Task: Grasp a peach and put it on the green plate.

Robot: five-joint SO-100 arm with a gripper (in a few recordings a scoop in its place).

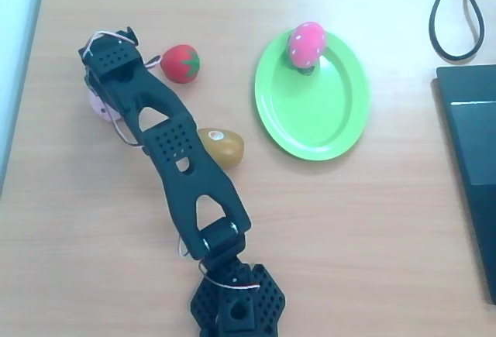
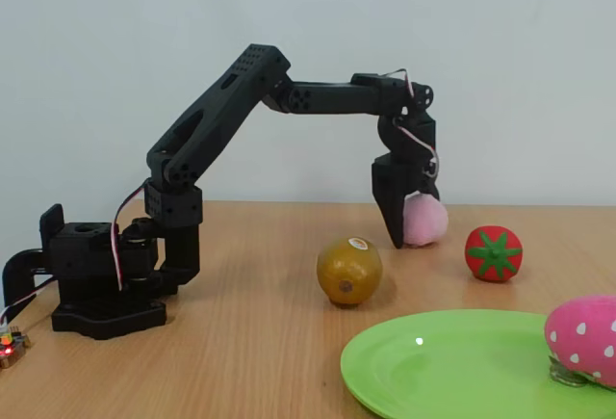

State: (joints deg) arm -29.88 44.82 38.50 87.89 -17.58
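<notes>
Pink peach (image 2: pixel 424 220) rounded, no clear long axis | pincer (image 2: pixel 409 217) open around it | on table (image 2: pixel 241 274)

Matte black printed arm (image 2: pixel 226 111), perforated dot-grid panels, triangular cut-outs, thin white and red cables near blocky base (image 2: pixel 101 279).

Light wooden worktop with a fine pale grain (image 1: pixel 372 236), evenly lit, soft shadows only. Behind it in the fixed view, a plain pale grey-white wall (image 2: pixel 115 43), bare and smooth. At the overhead view's left edge, a pale bluish-white strip (image 1: pixel 17 50) beside the wood. At its right edge, a flat dark rectangular slab (image 1: pixel 469 166) and a looped black cable (image 1: pixel 457 12) lying on the wood.
</notes>
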